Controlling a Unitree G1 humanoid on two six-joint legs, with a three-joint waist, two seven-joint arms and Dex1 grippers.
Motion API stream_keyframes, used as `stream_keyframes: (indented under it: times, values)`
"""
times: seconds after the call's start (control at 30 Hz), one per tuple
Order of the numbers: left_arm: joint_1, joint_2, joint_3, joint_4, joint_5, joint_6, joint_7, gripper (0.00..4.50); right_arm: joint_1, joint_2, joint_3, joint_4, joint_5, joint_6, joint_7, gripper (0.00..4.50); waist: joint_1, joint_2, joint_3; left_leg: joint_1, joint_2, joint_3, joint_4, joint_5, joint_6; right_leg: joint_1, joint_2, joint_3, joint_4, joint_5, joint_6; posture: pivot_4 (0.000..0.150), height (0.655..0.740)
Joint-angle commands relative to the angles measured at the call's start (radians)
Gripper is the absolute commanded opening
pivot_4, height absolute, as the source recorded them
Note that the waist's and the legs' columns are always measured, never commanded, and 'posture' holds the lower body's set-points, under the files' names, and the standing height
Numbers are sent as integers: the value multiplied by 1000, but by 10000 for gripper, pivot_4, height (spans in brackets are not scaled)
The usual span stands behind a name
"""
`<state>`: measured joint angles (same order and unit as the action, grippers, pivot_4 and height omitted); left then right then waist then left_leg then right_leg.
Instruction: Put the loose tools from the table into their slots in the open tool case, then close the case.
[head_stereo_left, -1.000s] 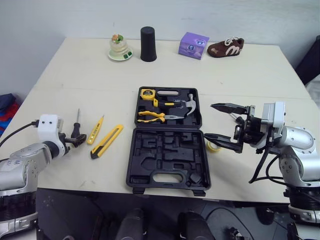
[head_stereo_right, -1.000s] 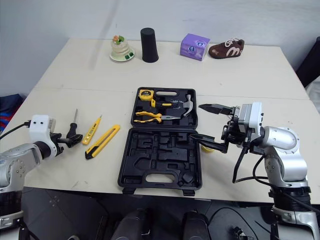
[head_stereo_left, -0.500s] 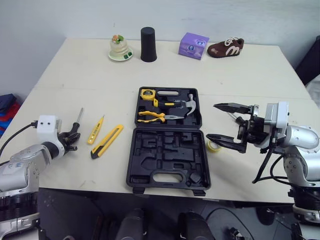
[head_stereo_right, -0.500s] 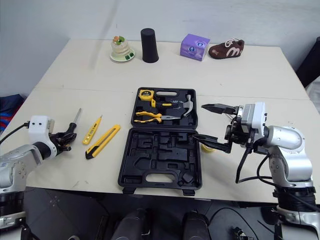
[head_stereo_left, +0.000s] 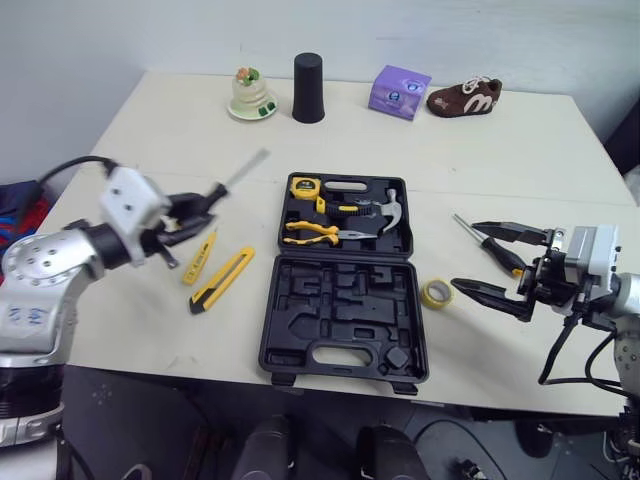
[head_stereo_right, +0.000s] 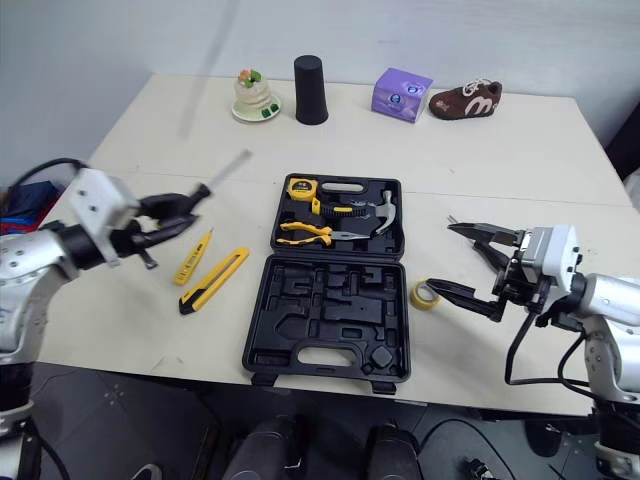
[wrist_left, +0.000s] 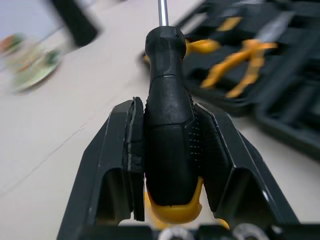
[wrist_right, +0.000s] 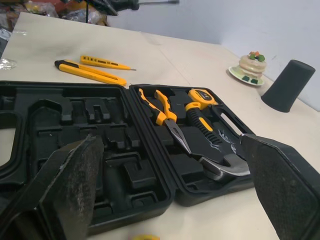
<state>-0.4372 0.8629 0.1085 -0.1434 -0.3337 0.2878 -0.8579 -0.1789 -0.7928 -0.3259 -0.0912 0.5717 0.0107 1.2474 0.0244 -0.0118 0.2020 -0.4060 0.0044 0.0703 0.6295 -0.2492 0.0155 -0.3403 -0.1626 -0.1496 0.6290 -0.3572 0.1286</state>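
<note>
My left gripper (head_stereo_left: 192, 213) is shut on a black-handled screwdriver (wrist_left: 167, 135) and holds it in the air left of the open tool case (head_stereo_left: 343, 330), shaft pointing toward the case. On the table below lie a yellow tester screwdriver (head_stereo_left: 197, 262) and a yellow utility knife (head_stereo_left: 220, 281). The case's far half holds a tape measure (head_stereo_left: 300, 187), pliers (head_stereo_left: 312, 231) and a hammer (head_stereo_left: 385, 209). My right gripper (head_stereo_left: 466, 257) stands open right of the case, above a second screwdriver (head_stereo_left: 487, 246) and beside a yellow tape roll (head_stereo_left: 436, 292).
Along the table's far edge stand a small dish with a figurine (head_stereo_left: 252, 98), a black cup (head_stereo_left: 308, 88), a purple box (head_stereo_left: 398, 91) and a brown shoe (head_stereo_left: 465, 97). The case's near half lies close to the table's front edge.
My left gripper shut on the screwdriver and lifted it off the table, up and toward the case. My right gripper drew back to the right, uncovering the tape roll. The camera view shifted.
</note>
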Motion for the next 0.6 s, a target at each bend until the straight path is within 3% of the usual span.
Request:
stream_keyframes:
  times: [0.03, 0.17, 0.3, 0.5, 0.6]
  values:
    - [-72, 28, -74, -10, 34, -23, -95, 10591, 18, -17, -46, -30, 17, -18, 3, 45000, -5, 0, 0, 0, 0, 1, 0, 0, 0, 0, 0, 0, 0, 0, 0, 1500, 7340]
    - [-236, 3, -295, 7, 150, 50, -196, 10591, 70, -15, -69, -19, 19, -40, 27, 45000, -1, 0, 0, 0, 1, 1, 0, 0, 0, 0, 1, 0, 0, 0, 0, 1500, 7340]
    - [-331, -71, -411, 37, 205, 58, -237, 10591, 92, -10, -75, -6, 18, -53, 39, 45000, 2, 0, 0, 0, 0, 1, 1, 0, 1, 0, 2, 1, 0, 0, 1, 1500, 7340]
    - [-449, -157, -571, 197, 397, 3, -249, 10591, 116, -6, -70, -12, 15, -71, 44, 45000, -3, 0, 0, 0, 0, 1, 1, 1, 2, 0, 2, 1, 0, 0, 1, 1500, 7340]
    - [-487, -197, -593, 258, 442, -34, -249, 10591, 131, 0, -69, -38, 18, -67, 29, 45000, 0, 0, 0, 0, 0, 1, 2, 1, 2, 0, 2, 1, 1, 0, 1, 1500, 7340]
